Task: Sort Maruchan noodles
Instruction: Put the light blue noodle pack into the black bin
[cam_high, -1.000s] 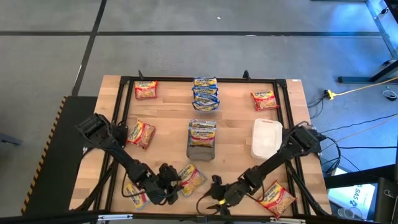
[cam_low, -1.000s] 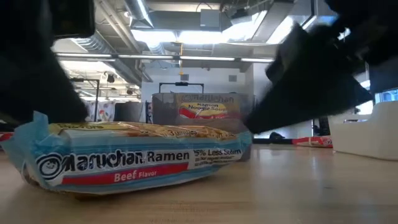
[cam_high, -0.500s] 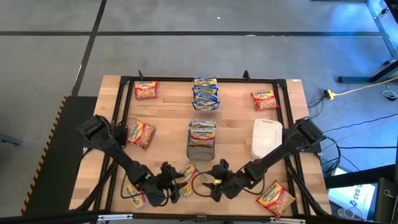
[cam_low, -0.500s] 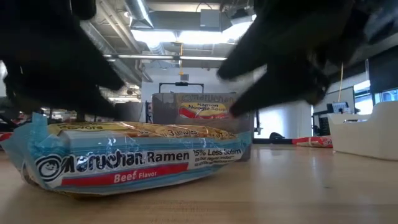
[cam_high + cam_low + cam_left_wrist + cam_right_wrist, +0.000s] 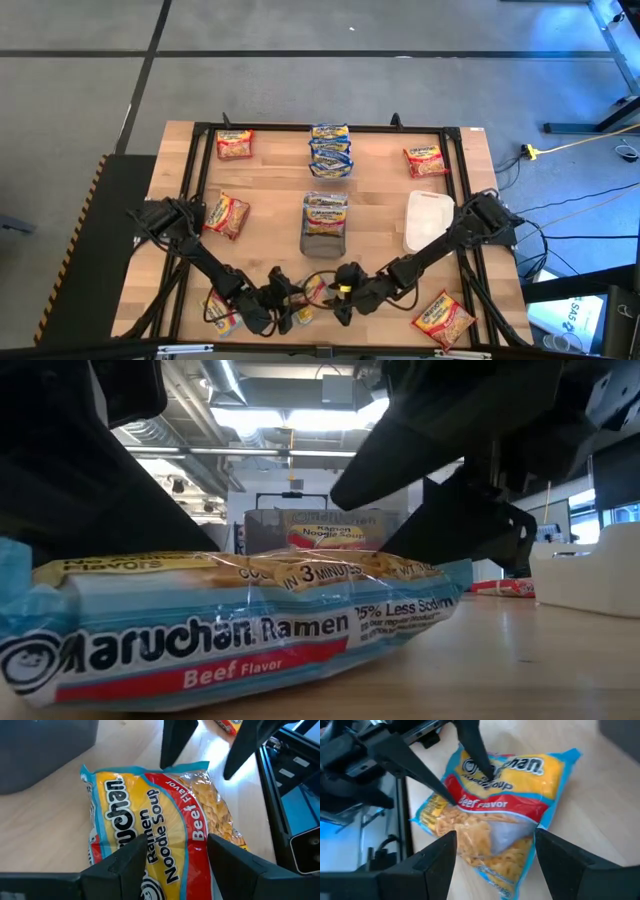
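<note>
A blue-edged yellow Maruchan beef packet lies flat near the table's front edge and fills the low view. My left gripper stands open at its left end, fingers spread over the packet. My right gripper stands open at its right end, facing the same packet. Neither grips it. More noodle packets lie at the front left, front right, mid left, back left and back right. A stack sits at the back middle.
A solid grey bin holding packets stands at the table's middle, just behind the grippers. A white tub sits to its right, under the right arm. A black frame borders the working area.
The right gripper has moved a little toward the back. The packet has slid toward the front edge and looms larger in the low view.
</note>
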